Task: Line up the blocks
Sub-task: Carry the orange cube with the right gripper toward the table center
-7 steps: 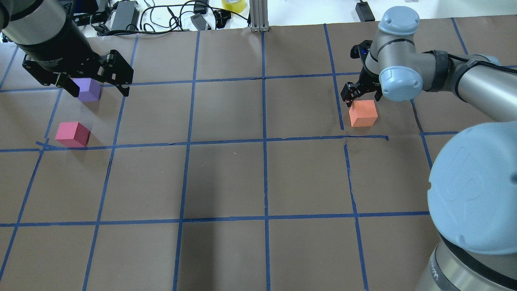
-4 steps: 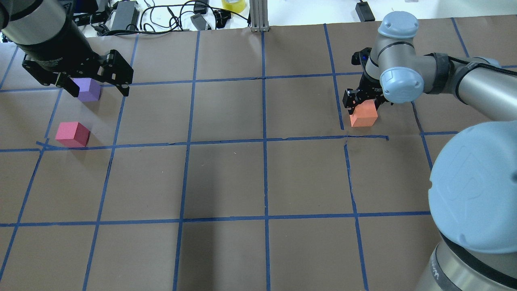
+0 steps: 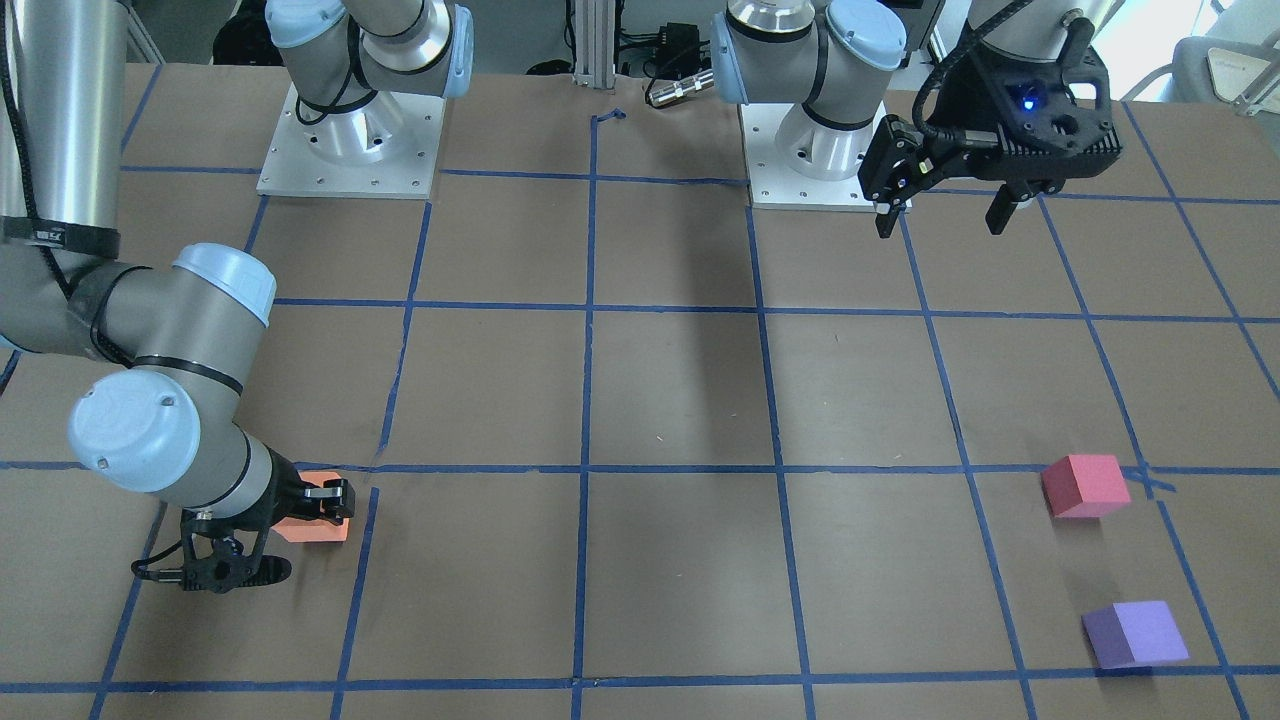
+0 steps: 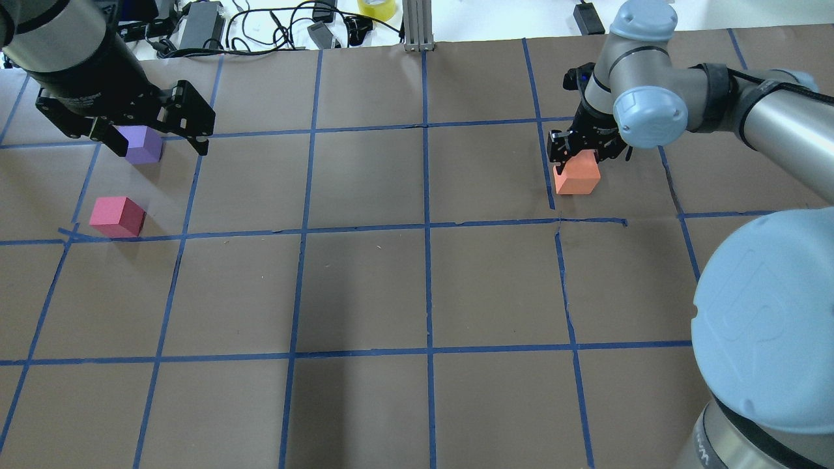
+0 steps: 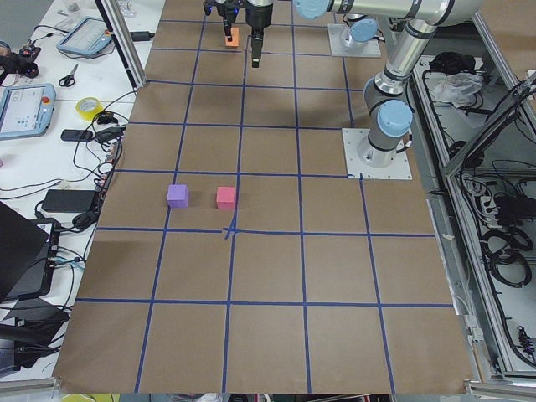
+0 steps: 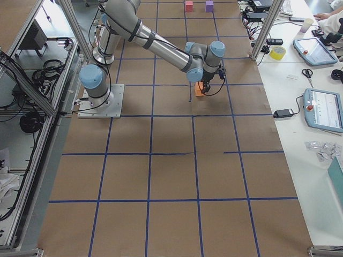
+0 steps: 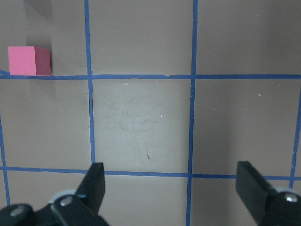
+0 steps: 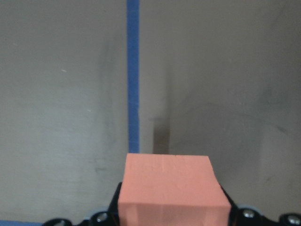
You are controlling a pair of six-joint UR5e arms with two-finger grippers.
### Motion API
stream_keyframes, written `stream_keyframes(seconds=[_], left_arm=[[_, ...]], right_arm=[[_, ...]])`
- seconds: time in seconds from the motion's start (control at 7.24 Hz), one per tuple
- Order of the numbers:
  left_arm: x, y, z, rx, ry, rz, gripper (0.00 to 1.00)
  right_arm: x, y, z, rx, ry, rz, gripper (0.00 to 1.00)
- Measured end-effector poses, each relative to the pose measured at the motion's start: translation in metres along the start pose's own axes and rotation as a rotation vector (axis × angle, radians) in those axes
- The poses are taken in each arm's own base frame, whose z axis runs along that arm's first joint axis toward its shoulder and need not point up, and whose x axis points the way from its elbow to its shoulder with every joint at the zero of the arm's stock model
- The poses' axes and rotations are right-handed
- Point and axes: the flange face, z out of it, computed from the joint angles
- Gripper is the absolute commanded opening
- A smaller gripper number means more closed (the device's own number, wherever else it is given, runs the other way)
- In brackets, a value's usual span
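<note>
Brown tabletop point(image 4: 365, 293), blue tape grid point(image 4: 427, 286), cables point(image 4: 273, 26) past far edge. Seemingly clamps orange block point(image 4: 576, 179) in right gripper point(image 4: 581, 158); left gripper point(image 4: 161, 148) agape.

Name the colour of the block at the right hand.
Orange block; best in right wrist view.

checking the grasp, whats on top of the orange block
The right hand sits over the orange block, shut on its two sides. No other block is stacked there. The hand covers the block's far top edge, so where it grips cannot be seen.
</note>
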Motion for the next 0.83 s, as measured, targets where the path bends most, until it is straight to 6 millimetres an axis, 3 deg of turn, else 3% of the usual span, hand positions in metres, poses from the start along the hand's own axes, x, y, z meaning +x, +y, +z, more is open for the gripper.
stream_keyframes(seconds=[0.28, 0.41, 0.83], left_arm=[[0.000, 0.000, 0.000, 0.000, 0.000, 0.000, 1.00], [0.000, 0.000, 0.000, -0.001, 0.001, 0.000, 1.00], [-0.001, 0.000, 0.000, -0.001, 0.000, 0.000, 1.00]], right_arm=[[-0.082, -0.006, -0.040, 0.039, -0.024, 0.056, 0.00], [-0.121, -0.007, -0.047, 0.058, -0.029, 0.050, 0.00], [-0.217, -0.008, -0.026, 0.064, -0.024, 0.002, 0.00]])
